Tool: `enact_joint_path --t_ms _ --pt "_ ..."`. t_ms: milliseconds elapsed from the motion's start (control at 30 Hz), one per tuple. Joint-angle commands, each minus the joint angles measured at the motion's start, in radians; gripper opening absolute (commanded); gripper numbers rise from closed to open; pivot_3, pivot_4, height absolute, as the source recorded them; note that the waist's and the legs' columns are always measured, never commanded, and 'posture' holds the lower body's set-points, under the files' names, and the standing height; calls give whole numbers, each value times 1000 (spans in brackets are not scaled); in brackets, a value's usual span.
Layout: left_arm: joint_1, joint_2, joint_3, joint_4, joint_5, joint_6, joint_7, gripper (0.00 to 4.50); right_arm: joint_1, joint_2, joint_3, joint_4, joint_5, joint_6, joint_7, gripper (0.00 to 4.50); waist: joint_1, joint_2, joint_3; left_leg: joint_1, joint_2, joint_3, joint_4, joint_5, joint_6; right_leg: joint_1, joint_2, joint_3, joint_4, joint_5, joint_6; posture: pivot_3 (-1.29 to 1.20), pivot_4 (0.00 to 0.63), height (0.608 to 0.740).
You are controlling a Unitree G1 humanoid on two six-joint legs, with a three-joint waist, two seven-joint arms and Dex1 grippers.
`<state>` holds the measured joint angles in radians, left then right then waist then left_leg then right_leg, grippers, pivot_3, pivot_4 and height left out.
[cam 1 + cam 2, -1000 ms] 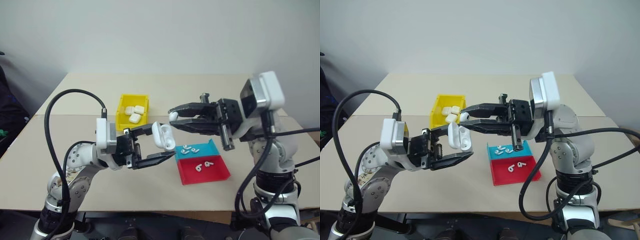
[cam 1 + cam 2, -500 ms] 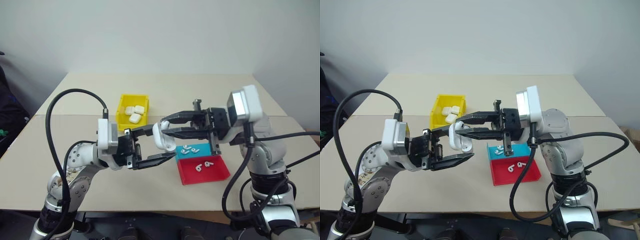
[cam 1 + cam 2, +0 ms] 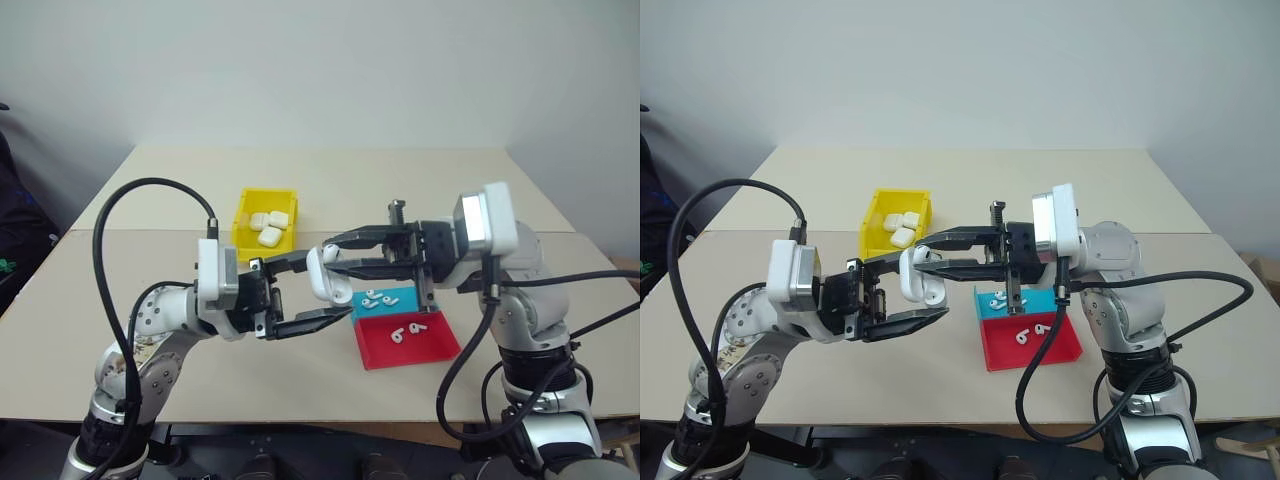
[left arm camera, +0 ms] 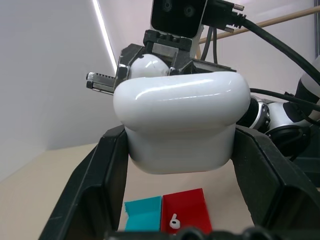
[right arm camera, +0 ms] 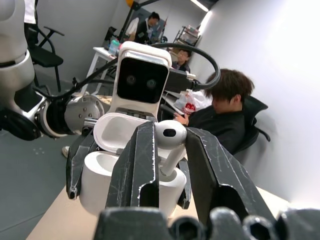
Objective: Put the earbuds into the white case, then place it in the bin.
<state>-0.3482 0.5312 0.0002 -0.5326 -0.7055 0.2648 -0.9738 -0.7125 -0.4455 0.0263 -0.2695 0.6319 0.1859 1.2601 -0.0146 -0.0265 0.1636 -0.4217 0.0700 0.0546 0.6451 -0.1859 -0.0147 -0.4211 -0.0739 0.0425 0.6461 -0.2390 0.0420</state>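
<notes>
**Seating an earbud in the held case**

Pinching one earbud [image 5: 169,134] in the right jaws [image 3: 923,259] — stem down over the open white case [image 3: 326,273]. Clamped by the left jaws [image 3: 318,287] above the bench [image 3: 150,250], lid back for access. More earbuds waiting on the tray [image 3: 430,340] — yellow bin [image 3: 243,212] beyond.

- A beige table [image 3: 150,190] fills the middle of the frame, with a seam running across it left to right.
- The yellow bin [image 3: 243,218] stands left of centre, holding three white cases [image 3: 269,224].
- A flat teal-and-red tray [image 3: 435,347] lies right of centre, with loose earbuds [image 3: 377,297] scattered on both its halves.
</notes>
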Motion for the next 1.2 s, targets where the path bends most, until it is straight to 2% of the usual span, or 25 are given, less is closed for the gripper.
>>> enact_joint_path --t_ms 33,167,433,500,600,733,867,1067,1200 --pt "-21 -12 5 -25 -6 -22 5 2794 -1 -20 16 -12 -2 -6 21 1343 0 0 0 0 0 0 0 0 0 0 0 0 0 0 0 0 150 740" --pt "-25 -15 10 -21 -7 -19 13 2794 2 -28 29 -13 -34 -26 9 2552 0 0 0 0 0 0 0 0 0 0 0 0 0 0 0 0 150 740" --pt "4 4 21 -2 26 -29 2 2794 -10 -76 -11 0 -5 -13 32 2552 1 0 0 0 0 0 0 0 0 0 0 0 0 0 0 0 150 740" --pt "34 25 34 12 55 -52 -17 2794 -36 -146 -34 6 29 82 32 2552 1 0 0 0 0 0 0 0 0 0 0 0 0 0 0 0 150 740" --pt "92 67 53 25 92 -82 -43 2794 -78 -273 -12 36 -31 177 34 2552 0 0 0 0 0 1 0 0 0 -1 -1 0 0 0 0 0 150 740" --pt "174 106 80 28 117 -109 -63 2794 -155 -416 107 114 -175 268 76 2552 -2 0 0 0 0 1 -1 0 0 -1 -1 0 0 -1 -2 0 150 740" --pt "244 119 86 25 146 -134 -65 2794 -243 -462 261 217 -351 254 140 2552 -4 0 0 0 1 2 -1 0 0 -2 -1 0 -1 -4 -6 0 150 740" --pt "310 116 62 15 192 -160 -59 2794 -418 -387 514 464 -678 161 183 2552 -5 1 0 0 1 3 -1 0 0 -3 -1 1 -1 -3 -6 0 150 740" --pt "321 117 54 9 209 -166 -56 2794 -504 -310 608 641 -812 38 219 2552 -3 1 1 -1 1 3 -1 0 0 -4 -1 0 0 -1 -2 0 150 740"
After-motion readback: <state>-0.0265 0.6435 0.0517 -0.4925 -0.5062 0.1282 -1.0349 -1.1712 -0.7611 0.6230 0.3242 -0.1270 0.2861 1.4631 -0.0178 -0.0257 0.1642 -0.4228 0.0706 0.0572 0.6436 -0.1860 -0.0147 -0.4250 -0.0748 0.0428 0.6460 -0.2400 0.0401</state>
